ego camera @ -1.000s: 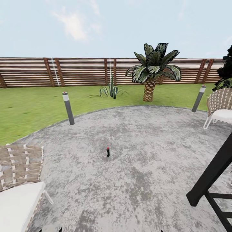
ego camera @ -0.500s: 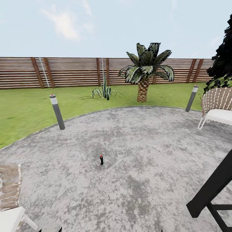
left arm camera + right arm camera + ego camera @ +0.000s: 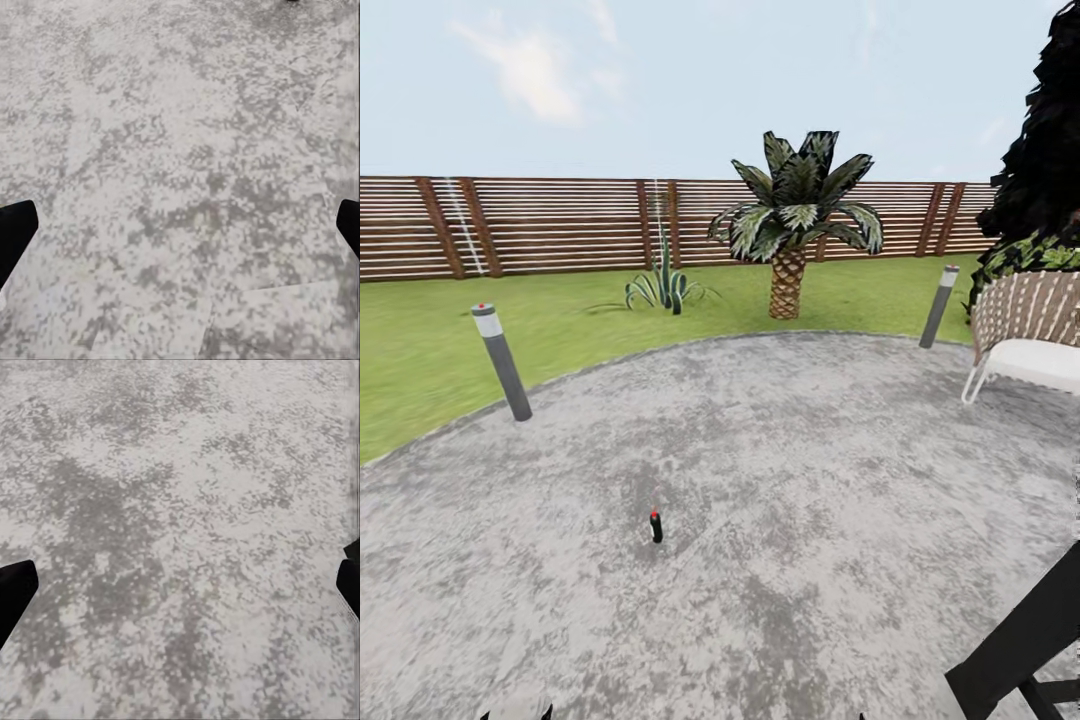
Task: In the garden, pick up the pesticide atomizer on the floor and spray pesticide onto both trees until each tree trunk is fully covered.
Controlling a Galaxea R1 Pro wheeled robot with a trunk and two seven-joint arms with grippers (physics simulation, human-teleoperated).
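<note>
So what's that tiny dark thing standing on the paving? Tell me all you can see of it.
That is the atomizer, seen in the head view: a slim, dark, nearly black object with a small red tip on top. It stands upright by itself on the mottled grey floor, in the open part of the paving, with nothing touching it but the ground. It is too small to make out finer parts or material.

We see mottled grey paving [image 3: 810,500] with a curved edge meeting the lawn [image 3: 420,350]. Beyond the lawn runs a slatted wooden fence [image 3: 560,225] under pale sky. Before the fence stands a short palm [image 3: 792,225]; right of the palm, a post [image 3: 938,306] and wicker chair [image 3: 1025,330].
</note>
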